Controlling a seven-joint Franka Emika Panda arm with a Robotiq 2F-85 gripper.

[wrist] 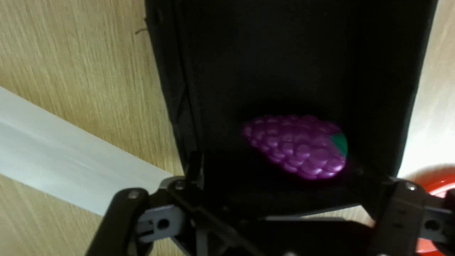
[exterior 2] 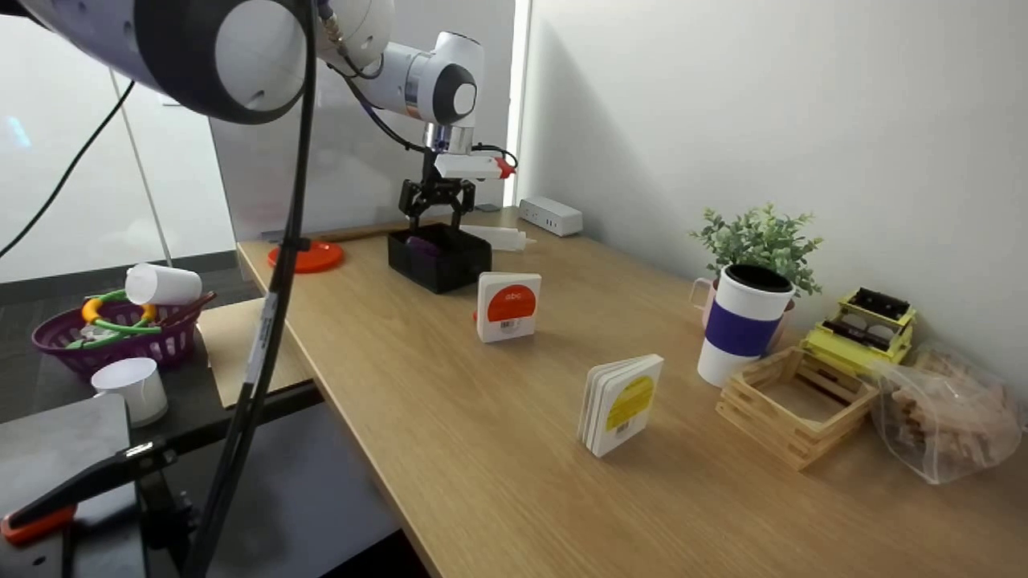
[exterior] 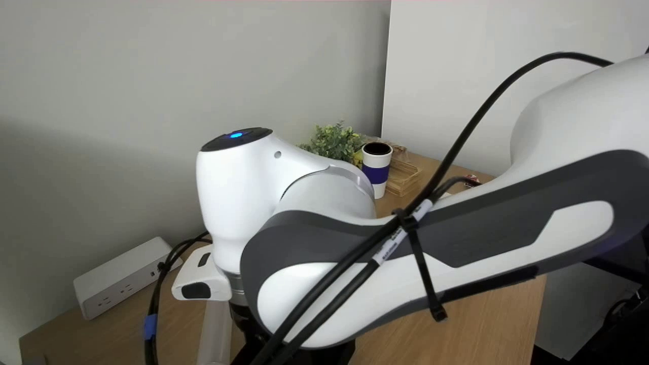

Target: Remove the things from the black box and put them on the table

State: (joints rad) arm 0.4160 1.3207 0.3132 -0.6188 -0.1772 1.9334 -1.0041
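Grapes (wrist: 298, 147) lie right of centre in wrist view, inside the black box (wrist: 270, 53); fingers (wrist: 401, 211) spread, nothing held. Risk: off-centre lowering may snag box wall, dragging it across worktop (wrist: 89, 64).

An exterior view shows two board books (exterior 2: 507, 309) (exterior 2: 622, 405) mid-frame and two white cups (exterior 2: 163, 285) (exterior 2: 135, 392) at left; the wrist view, one purple toy fruit (wrist: 296, 147) and one black box (wrist: 387, 89).
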